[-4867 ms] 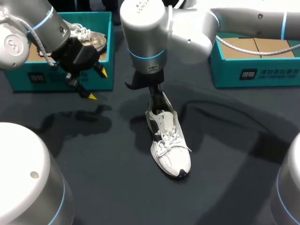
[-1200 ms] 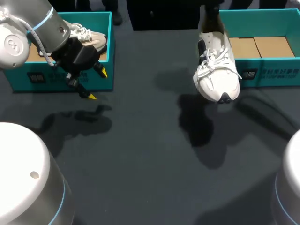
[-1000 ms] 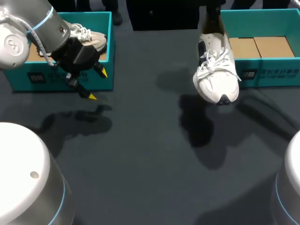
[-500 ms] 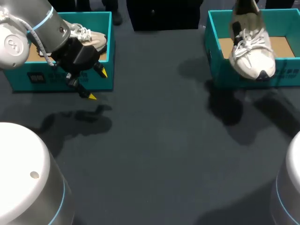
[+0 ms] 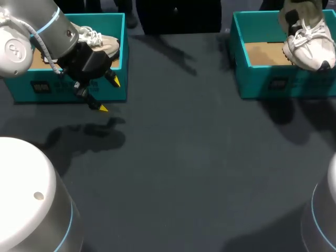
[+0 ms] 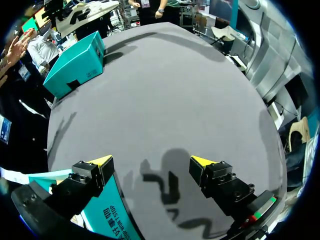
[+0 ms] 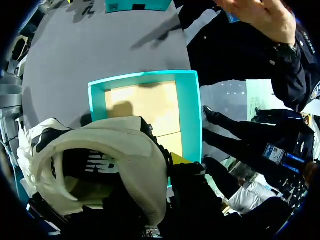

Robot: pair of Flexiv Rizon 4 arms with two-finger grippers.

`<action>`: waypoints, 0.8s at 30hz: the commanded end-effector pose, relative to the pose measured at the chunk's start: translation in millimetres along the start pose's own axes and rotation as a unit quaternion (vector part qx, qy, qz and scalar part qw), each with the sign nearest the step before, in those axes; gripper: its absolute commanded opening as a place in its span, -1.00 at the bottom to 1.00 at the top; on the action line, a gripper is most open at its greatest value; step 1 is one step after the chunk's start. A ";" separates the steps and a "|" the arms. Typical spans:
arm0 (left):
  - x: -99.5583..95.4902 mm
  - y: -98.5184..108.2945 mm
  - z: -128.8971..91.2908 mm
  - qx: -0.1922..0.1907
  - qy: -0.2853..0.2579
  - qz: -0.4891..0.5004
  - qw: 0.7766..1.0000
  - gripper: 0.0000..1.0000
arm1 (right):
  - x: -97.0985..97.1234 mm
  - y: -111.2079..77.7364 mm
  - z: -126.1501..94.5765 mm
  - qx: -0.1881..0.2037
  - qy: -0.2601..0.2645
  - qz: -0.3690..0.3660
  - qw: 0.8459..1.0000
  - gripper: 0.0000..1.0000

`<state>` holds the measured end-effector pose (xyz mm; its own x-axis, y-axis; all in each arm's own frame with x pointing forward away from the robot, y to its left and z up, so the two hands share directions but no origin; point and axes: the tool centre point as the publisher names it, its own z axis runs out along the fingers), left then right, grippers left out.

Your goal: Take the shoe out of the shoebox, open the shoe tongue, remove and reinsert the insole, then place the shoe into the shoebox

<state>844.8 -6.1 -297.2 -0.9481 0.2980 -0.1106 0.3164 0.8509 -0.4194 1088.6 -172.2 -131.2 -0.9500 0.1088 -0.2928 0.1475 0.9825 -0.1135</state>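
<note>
Over teal shoebox [image 5: 262,84] | right fingers [image 7: 180,159] clamp white laced shoe [image 5: 311,51] | left fingers [image 6: 100,161] wide

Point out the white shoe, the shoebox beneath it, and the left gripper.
white shoe [image 5: 311,50], head view, on its forefoot upper.
right shoebox [image 5: 262,83], head view, on its front wall.
left gripper [image 5: 109,95], head view, midway between its yellow tips.
</note>
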 end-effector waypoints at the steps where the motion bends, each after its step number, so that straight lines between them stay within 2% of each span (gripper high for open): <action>1: -0.1 -0.2 0.3 -0.002 0.000 0.000 1.000 1.00 | 0.3 1.4 -1.9 0.002 0.000 0.000 1.000 -1.00; 3: -0.1 -0.2 0.3 -0.002 0.000 0.000 1.000 1.00 | 0.3 1.4 -1.9 0.002 0.000 0.000 1.000 -1.00; 10: -0.1 -0.2 0.3 -0.002 0.000 0.000 1.000 1.00 | -51.4 -32.9 8.8 0.016 -0.025 0.002 1.000 -1.00; 16: -0.1 -0.2 0.3 -0.002 0.000 0.000 1.000 1.00 | -73.0 -45.4 21.1 0.010 -0.019 0.003 1.000 -1.00; 21: -0.1 -0.2 0.3 -0.002 0.000 0.000 1.000 1.00 | -76.1 -63.0 29.9 0.016 -0.004 0.085 0.996 -1.00; 24: -0.1 -0.2 0.3 -0.002 0.000 0.000 1.000 1.00 | -76.8 -80.9 31.2 0.017 -0.003 0.176 0.984 -1.00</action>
<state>844.8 -6.1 -297.2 -0.9481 0.2981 -0.1107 0.3165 0.8509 -0.4194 1153.6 -255.5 -133.2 -0.8906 0.3026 -0.3396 0.3476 0.9343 -0.0788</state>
